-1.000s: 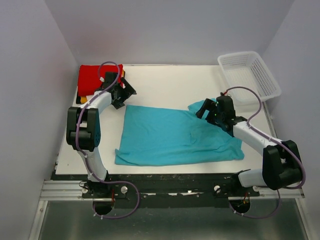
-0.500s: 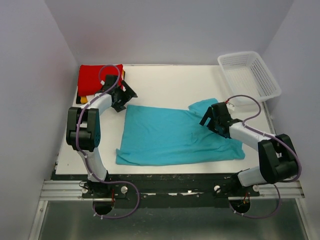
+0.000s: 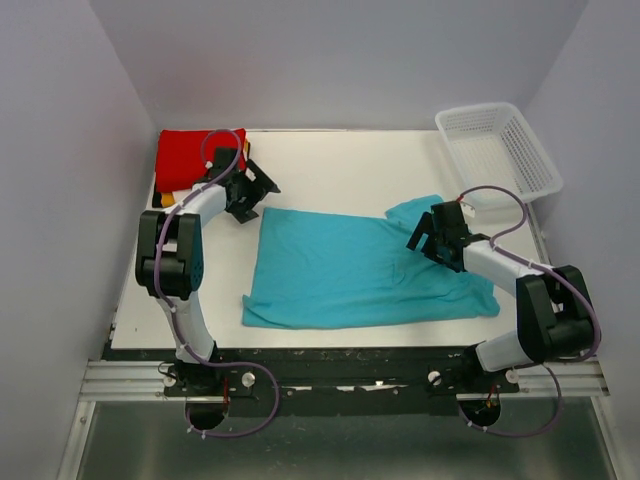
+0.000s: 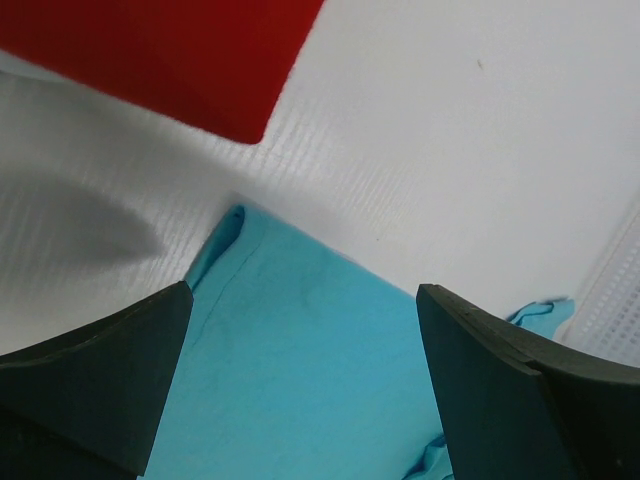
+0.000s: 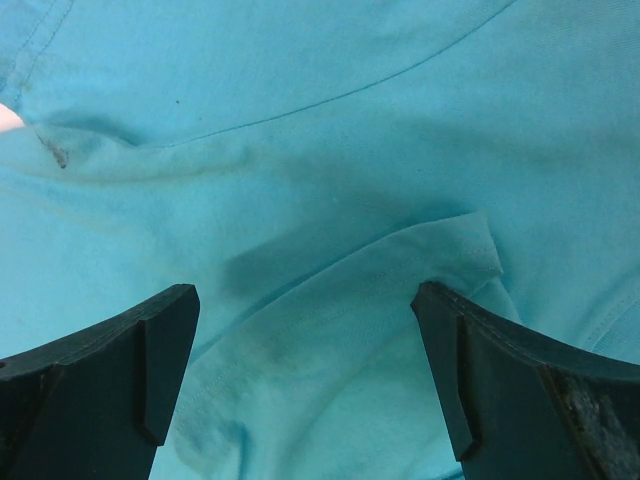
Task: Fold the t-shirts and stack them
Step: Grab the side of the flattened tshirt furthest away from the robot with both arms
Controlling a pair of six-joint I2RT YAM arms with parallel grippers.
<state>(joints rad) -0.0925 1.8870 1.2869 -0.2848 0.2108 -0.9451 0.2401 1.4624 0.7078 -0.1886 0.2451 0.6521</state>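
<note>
The left gripper (image 3: 262, 188) stood with its jaws spread wide and nothing between them, poised at the far left corner of the turquoise t-shirt (image 3: 350, 270). In its wrist view that corner lay just beyond the fingers (image 4: 100, 380). Farther out to its left sat the folded red t-shirt (image 3: 190, 155), on top of a stack with a yellow-orange edge (image 3: 168, 198) showing beneath.

The right gripper (image 3: 425, 232) was likewise spread wide and empty, low over the same shirt's right side, with a turned-over flap of cloth just ahead of it. The shirt lay spread on the white table (image 3: 340, 165). Beyond the right gripper, to its right, stood the white mesh basket (image 3: 500, 150).
</note>
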